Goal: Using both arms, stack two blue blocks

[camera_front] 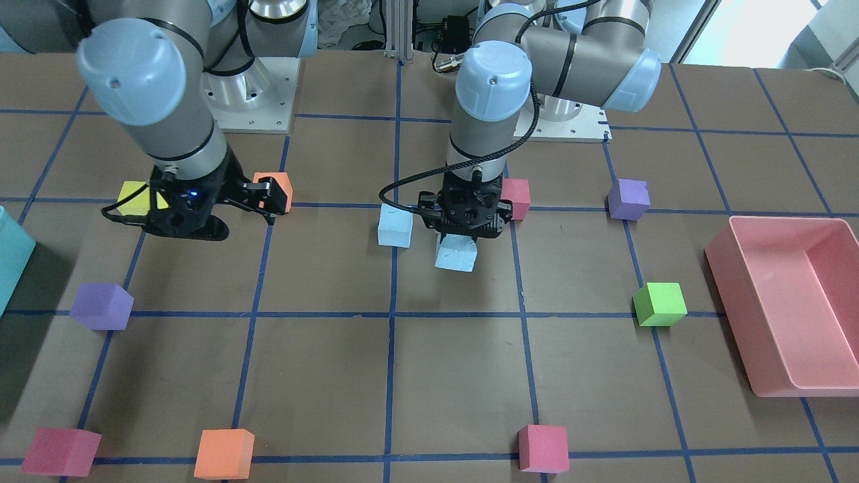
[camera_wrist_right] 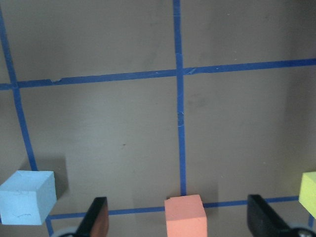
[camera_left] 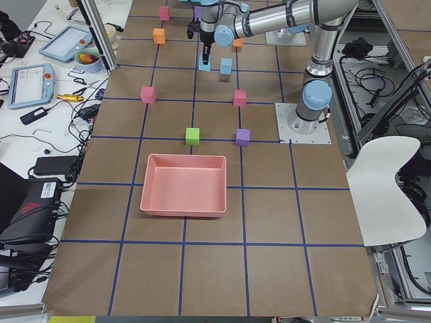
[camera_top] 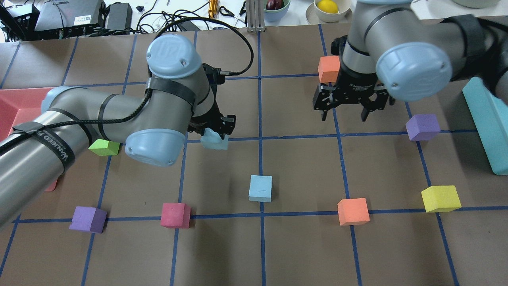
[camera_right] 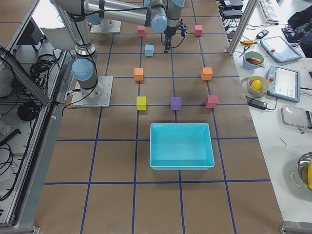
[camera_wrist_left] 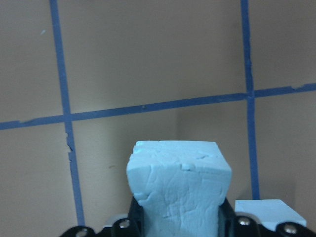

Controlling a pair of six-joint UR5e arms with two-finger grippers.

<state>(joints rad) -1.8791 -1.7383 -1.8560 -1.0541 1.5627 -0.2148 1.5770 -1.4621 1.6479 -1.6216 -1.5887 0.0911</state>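
One blue block (camera_front: 456, 257) is gripped tight by the left tool (camera_front: 459, 235) and seems to be lifted well off the tabletop (camera_front: 322, 376). The other blue block (camera_top: 260, 188) is seen sitting flat on the tabletop. In the overhead view it is placed near the held one, between 4 and 5 o'clock from it. The right tool (camera_top: 343, 116) is spread wide with nothing in it. In its own wrist view an orange block (camera_wrist_right: 184, 215) is seen at 6 o'clock, between the two fingers.

The step in hand is judged to be the carrying of the held block over to the resting one. The held block should be kept high enough that the resting block is not bumped. The sides should be lined up square before it is lowered. It should be set down softly and let go only when it is lying flat.

Both blocks are pale blue foam cubes. Their faces are scuffed and a bit cracked, and the held one looks a little squeezed at the sides. Foam is soft and light, so a block may easily be knocked or tipped.
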